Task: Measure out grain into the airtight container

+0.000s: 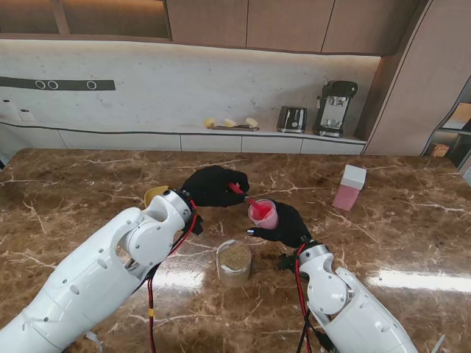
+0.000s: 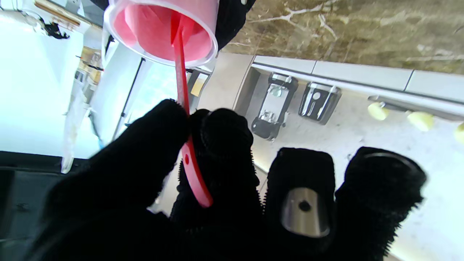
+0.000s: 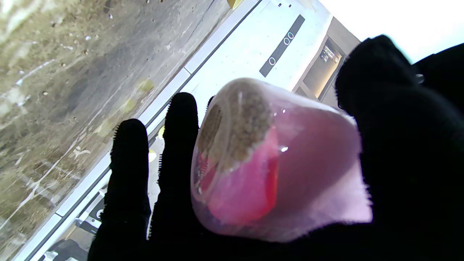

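Holding a pink cup (image 1: pixel 263 213) off the counter (image 1: pixel 88 184), the right robot hand (image 1: pixel 283 226) has its fingers (image 3: pixel 127 170) wrapped around the cup wall, and the right wrist view shows brown grain packed against the cup's base, so this looks to be the vessel being filled. The left robot hand (image 1: pixel 213 185) pinches the handle of a red scoop (image 2: pixel 183 108) between thumb and forefinger, with the scoop's bowl end reaching down into the cup mouth; its other fingers are loosely curled and hold nothing. Raising the cup toward the scoop likely keeps the emptying motion short and lets the cup wall catch any spill. A clear container (image 1: pixel 234 262) stands upright on the counter nearer to me than both hands, between the two arms, holding a layer of grain; its position just beside the cup makes for a brief carry with each scoopful. A pink box with a white lid (image 1: pixel 349 187) sits well apart to the right, and a yellow object (image 1: pixel 153 194) peeks out beside the left wrist; whether either is the airtight lid cannot be told. My judgement is that the scoop is emptying inside the cup, with grain taken from the container.
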Robot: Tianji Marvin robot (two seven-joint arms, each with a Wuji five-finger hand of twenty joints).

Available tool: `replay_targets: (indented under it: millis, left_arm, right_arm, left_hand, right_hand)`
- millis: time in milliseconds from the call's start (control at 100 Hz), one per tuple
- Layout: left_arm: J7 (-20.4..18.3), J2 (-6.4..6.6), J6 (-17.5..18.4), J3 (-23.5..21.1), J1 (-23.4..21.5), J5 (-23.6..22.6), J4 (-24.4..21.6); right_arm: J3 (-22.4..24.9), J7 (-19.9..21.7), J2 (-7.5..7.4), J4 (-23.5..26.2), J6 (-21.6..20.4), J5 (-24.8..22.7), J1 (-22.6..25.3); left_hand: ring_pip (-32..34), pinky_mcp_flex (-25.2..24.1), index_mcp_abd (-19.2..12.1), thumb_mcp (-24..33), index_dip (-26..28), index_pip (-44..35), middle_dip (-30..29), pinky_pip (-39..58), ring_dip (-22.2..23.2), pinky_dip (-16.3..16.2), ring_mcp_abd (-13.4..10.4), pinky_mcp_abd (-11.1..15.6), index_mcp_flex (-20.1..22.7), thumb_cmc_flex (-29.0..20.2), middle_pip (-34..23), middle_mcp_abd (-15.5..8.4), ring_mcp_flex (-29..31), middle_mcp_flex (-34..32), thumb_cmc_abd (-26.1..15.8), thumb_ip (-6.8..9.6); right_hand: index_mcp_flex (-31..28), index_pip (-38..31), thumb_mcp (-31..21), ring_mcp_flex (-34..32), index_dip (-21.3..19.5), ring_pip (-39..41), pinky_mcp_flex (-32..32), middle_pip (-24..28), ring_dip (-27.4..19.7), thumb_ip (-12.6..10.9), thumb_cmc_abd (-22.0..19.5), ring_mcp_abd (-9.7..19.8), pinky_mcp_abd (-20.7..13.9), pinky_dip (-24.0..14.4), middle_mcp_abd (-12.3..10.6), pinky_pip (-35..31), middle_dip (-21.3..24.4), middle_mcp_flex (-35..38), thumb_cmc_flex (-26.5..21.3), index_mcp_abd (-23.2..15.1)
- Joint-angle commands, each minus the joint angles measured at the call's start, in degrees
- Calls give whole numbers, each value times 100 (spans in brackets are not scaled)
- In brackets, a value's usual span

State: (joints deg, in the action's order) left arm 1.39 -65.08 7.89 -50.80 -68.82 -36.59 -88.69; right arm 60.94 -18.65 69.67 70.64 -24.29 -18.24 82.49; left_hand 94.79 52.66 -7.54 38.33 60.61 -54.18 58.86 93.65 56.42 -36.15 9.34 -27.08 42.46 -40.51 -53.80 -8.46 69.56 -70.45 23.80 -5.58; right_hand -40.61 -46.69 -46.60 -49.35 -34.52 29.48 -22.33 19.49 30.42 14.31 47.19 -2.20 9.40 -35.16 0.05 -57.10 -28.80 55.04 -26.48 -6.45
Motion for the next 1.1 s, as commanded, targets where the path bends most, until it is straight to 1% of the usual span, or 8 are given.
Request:
replay_targets:
  millis: [0,30,150,370,570,830,1090]
  left_arm:
    - [44,42,76,-21,-18,-126,5]
    - [111,41,125,-30,-25,-175,14]
    - [225,33,149,-83,-87,-237,-21]
    - [181,25,-4,-285,-276,-28,-145]
    - [178,-11,-228,-490,-490,325,-275]
    - [216,-75,-476,-632,-668,786,-353]
    - [261,-108,-541,-711,-753,1010,-397]
  right_arm:
    - [-2,62,20,-20,40,31,24]
    - [-4,63,21,-22,42,34,23]
    - [-6,67,20,-24,47,35,22]
    - [13,50,24,-37,55,35,24]
    - [31,23,32,-67,68,45,16]
    - [55,-16,39,-94,70,32,15]
    - [81,-42,46,-123,57,38,11]
  left_hand:
    - [294,104,-1056,571,289,-309,76,411,-38,14,118,-47,346,-141,-162,-321,300,-322,-29,30]
    - [292,114,-1070,590,311,-304,83,405,-49,27,75,11,349,-128,-167,-338,302,-329,-21,21]
    - [302,130,-1066,617,317,-301,85,398,-54,39,112,-17,363,-113,-172,-323,300,-340,-11,1]
    - [307,129,-1047,613,320,-295,88,397,-59,46,124,-24,357,-129,-174,-314,300,-332,-23,-13]
    - [308,113,-1039,597,325,-292,89,395,-63,49,127,-33,365,-147,-175,-314,299,-331,-35,-15]
    - [311,102,-1026,572,331,-284,90,408,-61,37,151,-48,369,-177,-174,-314,297,-331,-45,-9]
    - [313,84,-1031,543,340,-272,90,413,-57,26,167,-55,368,-188,-174,-312,297,-331,-48,-6]
  right_hand:
    - [-516,-356,-1056,-69,-48,65,59,6,22,156,-1230,34,8,-14,-72,125,-27,-23,-509,-815]
    - [-517,-357,-1059,-68,-48,65,61,5,22,154,-1233,35,7,-13,-75,125,-26,-27,-513,-812]
    - [-520,-358,-1057,-68,-47,65,58,5,21,154,-1229,30,5,-14,-77,123,-26,-27,-514,-813]
    - [-517,-358,-1059,-69,-48,65,55,5,20,154,-1228,39,6,-14,-66,121,-26,-28,-512,-812]
    - [-516,-357,-1060,-67,-47,65,53,7,20,154,-1220,44,8,-15,-79,118,-26,-25,-516,-818]
    - [-516,-357,-1062,-67,-48,65,55,7,19,155,-1218,33,7,-13,-75,120,-26,-27,-509,-814]
    - [-513,-356,-1060,-69,-46,66,54,6,19,156,-1223,34,7,-13,-75,118,-25,-32,-505,-813]
